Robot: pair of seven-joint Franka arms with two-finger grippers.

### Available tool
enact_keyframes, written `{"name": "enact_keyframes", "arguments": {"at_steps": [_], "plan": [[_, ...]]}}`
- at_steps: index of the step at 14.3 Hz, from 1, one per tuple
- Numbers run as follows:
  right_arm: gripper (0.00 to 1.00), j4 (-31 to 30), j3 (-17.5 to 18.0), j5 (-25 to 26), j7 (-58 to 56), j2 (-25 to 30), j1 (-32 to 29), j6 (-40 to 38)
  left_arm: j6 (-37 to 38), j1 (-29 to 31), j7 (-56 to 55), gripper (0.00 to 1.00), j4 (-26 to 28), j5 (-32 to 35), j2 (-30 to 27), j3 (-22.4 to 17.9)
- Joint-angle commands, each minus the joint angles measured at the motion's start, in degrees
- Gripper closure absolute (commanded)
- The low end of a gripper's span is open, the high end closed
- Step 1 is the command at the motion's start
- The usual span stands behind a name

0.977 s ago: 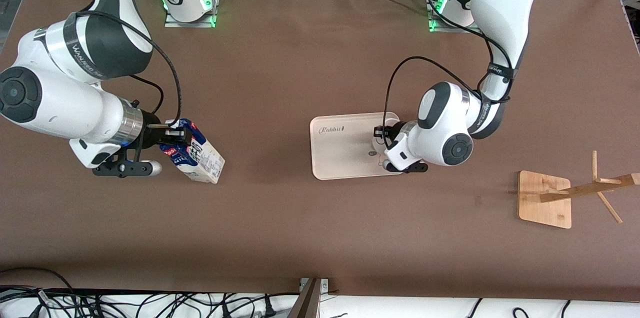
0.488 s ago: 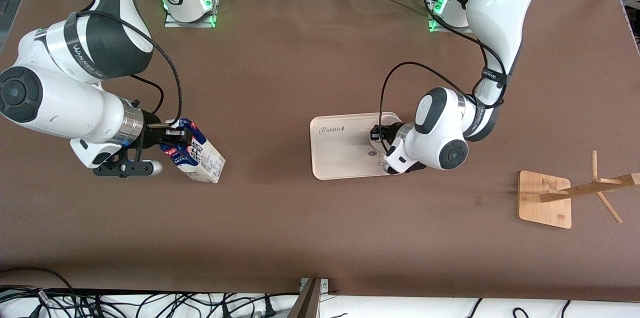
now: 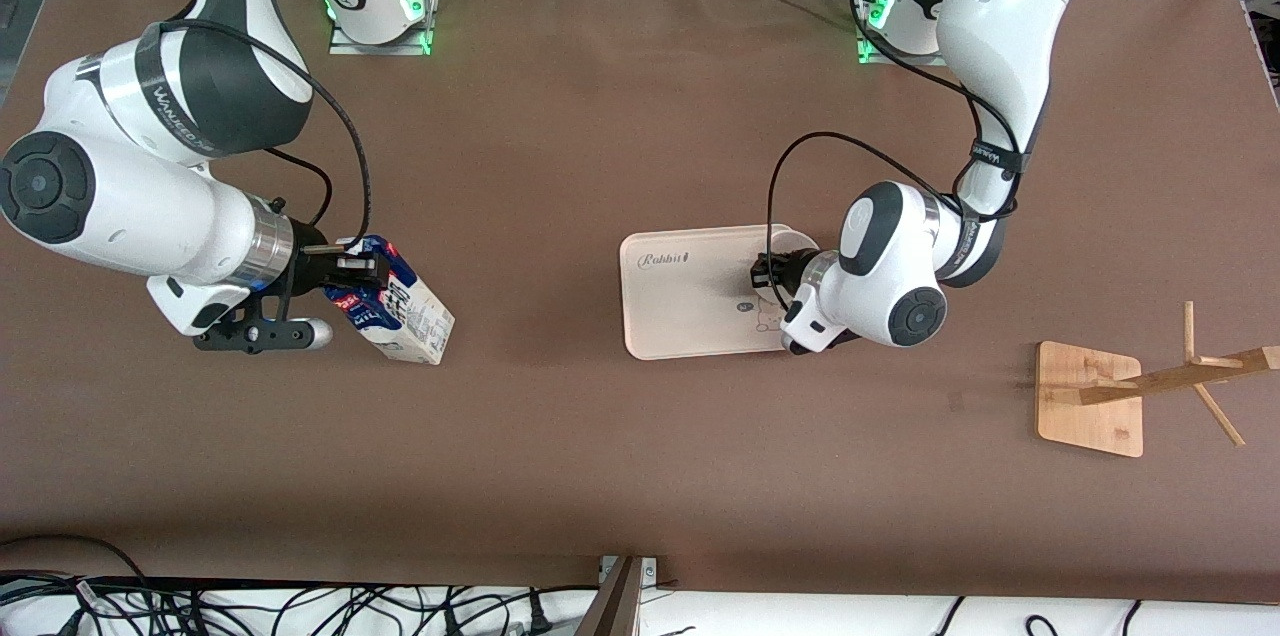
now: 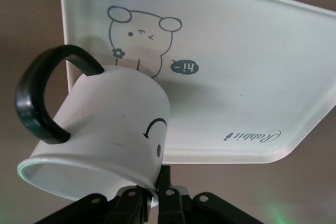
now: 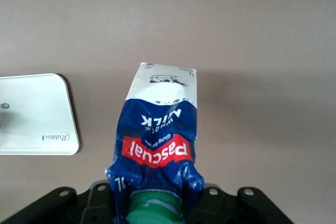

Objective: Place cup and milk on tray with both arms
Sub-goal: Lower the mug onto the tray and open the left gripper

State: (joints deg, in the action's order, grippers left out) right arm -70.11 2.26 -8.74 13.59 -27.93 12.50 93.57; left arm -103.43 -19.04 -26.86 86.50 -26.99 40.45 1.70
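We list: right gripper (image 3: 345,268), mid-left of front view, clamping the tilted milk (image 3: 405,309); left gripper (image 3: 768,273) holding the cup (image 4: 105,129) over the tray (image 3: 670,316), centre.

left gripper (image 3: 768,276): fingers clamped, wrist bent low | right gripper (image 3: 352,268): fingers clamped, forearm level

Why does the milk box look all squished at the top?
The right gripper pinches the milk at its top near the green cap, crumpling the blue carton, and it leans. The left gripper holds the cup tilted over the tray. Nothing has spilled.
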Motion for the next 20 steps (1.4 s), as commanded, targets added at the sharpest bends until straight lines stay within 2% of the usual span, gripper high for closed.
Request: {"name": "enact_keyframes", "arguments": {"at_steps": [1, 4, 5, 6, 7, 11, 13, 17, 20], "plan": [[0.6, 0.41, 0.12, 0.31, -0.41, 0.15, 0.42, -0.4, 1.22, -0.73, -4.07, 1.0, -2.39, -2.1, 1.56, -0.91], [0.6, 0.41, 0.12, 0.31, -0.32, 0.15, 0.6, -0.23, 0.78, -0.73, -4.69, 1.0, -2.48, -5.79, 2.35, -2.22], [0.6, 0.32, 0.12, 0.13, -0.06, 0.06, 0.6, -0.23, 0.6, -0.73, -4.7, 0.97, -2.48, -6.41, 2.44, -2.31], [0.6, 0.23, 0.12, 0.04, 0.12, -0.02, 0.6, -0.14, 0.17, -0.73, -4.61, 0.58, -2.39, -6.41, 2.44, -2.31], [0.6, 0.23, 0.03, -0.05, 0.12, -0.11, 0.51, -0.14, -0.19, -0.73, -4.0, 0.01, -2.39, -6.33, 2.35, -2.31], [0.6, 0.15, 0.03, -0.13, 0.21, -0.29, 0.34, -0.14, 0.42, -0.64, -4.43, 0.0, -2.48, -6.59, 1.65, -3.45], [0.6, 0.15, 0.03, -0.14, 0.21, -0.29, 0.16, -0.14, 1.56, -0.03, -4.43, 0.0, -2.48, -6.24, -1.06, -3.98], [0.6, 0.15, 0.12, -0.22, 0.91, -0.2, 0.6, -0.14, 9.1, 5.31, -3.82, 0.0, -1.51, -5.27, -12.12, -5.47], [0.6, 0.23, 0.12, -1.36, 4.94, -0.03, 2.52, 0.12, 10.27, 11.73, -3.82, 0.0, -0.37, 1.2, -19.86, -5.56]]}}
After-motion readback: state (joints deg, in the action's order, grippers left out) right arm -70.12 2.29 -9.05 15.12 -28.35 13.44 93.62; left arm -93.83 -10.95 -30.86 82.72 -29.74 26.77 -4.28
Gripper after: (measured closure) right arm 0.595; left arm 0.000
